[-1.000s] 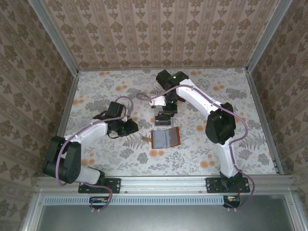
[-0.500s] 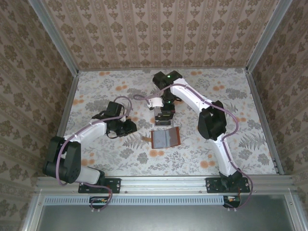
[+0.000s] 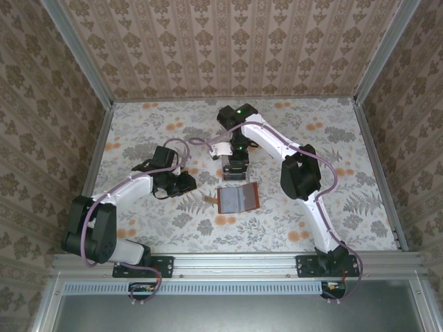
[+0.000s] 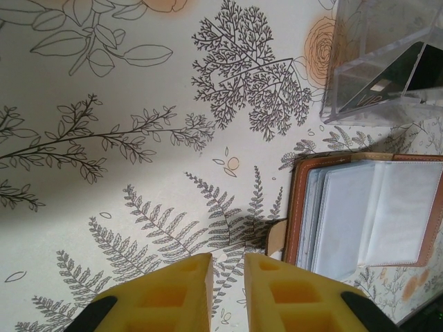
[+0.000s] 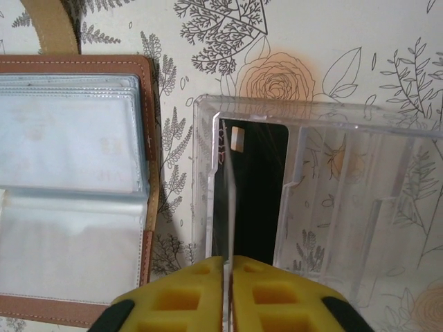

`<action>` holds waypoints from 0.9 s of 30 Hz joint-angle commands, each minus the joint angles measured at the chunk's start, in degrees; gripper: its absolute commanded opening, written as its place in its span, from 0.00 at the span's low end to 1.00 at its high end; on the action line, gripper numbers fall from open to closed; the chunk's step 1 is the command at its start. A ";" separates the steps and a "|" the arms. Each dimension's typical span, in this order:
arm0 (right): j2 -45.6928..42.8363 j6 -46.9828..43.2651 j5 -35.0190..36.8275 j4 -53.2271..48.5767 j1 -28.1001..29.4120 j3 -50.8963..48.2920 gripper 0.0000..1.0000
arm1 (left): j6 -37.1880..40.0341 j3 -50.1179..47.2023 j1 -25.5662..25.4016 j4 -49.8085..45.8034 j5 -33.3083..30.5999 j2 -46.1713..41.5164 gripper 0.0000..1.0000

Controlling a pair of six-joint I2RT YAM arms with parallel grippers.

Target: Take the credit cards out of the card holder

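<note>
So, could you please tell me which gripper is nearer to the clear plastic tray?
Right. The right gripper hangs directly over the clear tray, pinching a credit card on edge above it. The left gripper sits apart, left of the card holder.

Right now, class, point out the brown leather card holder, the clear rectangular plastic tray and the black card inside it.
brown leather card holder (image 5: 83,64): right wrist view, brown top edge.
clear plastic tray (image 5: 360,207): right wrist view, bare floor.
black card (image 5: 259,200): right wrist view, face centre.
</note>
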 commanded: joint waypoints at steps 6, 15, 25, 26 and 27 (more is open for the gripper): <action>-2.07 4.27 0.82 2.42 0.45 -1.09 0.19 | 1.58 0.88 0.01 -1.76 2.04 -0.39 0.21; -13.71 13.26 2.56 16.06 0.87 -15.76 0.21 | 0.62 3.30 -3.97 -1.59 1.78 0.19 0.21; -29.90 33.16 -0.93 33.49 2.25 -38.78 0.23 | -0.38 8.03 -11.14 -1.43 0.11 4.56 0.21; -31.55 35.57 -1.02 35.06 2.44 -40.98 0.23 | -0.56 8.42 -11.83 -1.37 -0.05 5.13 0.21; -33.12 37.58 -1.22 36.51 2.51 -43.09 0.23 | -0.65 8.74 -12.47 -1.33 -0.16 5.71 0.21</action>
